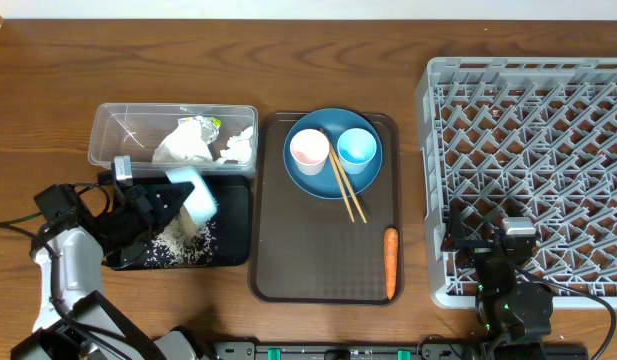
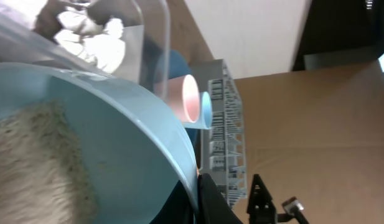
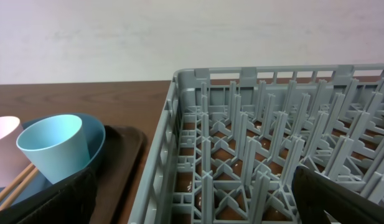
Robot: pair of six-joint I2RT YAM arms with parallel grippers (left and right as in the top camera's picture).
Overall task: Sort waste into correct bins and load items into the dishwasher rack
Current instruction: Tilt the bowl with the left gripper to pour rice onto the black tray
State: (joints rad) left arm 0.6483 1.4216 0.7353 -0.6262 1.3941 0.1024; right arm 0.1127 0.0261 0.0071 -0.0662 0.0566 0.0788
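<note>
My left gripper (image 1: pixel 180 203) is shut on the rim of the light blue bowl (image 1: pixel 198 193), which is tipped over the black tray (image 1: pixel 233 225). White rice (image 1: pixel 183 240) lies scattered in that tray. In the left wrist view the bowl (image 2: pixel 111 137) fills the lower left of the frame, with rice (image 2: pixel 36 168) stuck inside and my gripper (image 2: pixel 201 199) pinching its rim. Crumpled napkins (image 1: pixel 193 140) lie in the clear tub (image 1: pixel 113 125). The pink cup (image 1: pixel 309 148), the light blue cup (image 1: pixel 357 147) and the chopsticks (image 1: pixel 346 185) rest on a blue plate (image 1: pixel 333 120). My right gripper (image 1: pixel 483 235) hangs open over the rack's (image 1: pixel 548 130) front left corner.
The brown serving tray (image 1: pixel 308 250) holds the blue plate and an orange carrot (image 1: pixel 390 260) near its right edge. From the right wrist the rack (image 3: pixel 241 137) shows its pegs, with the light blue cup (image 3: pixel 51 146) to the left.
</note>
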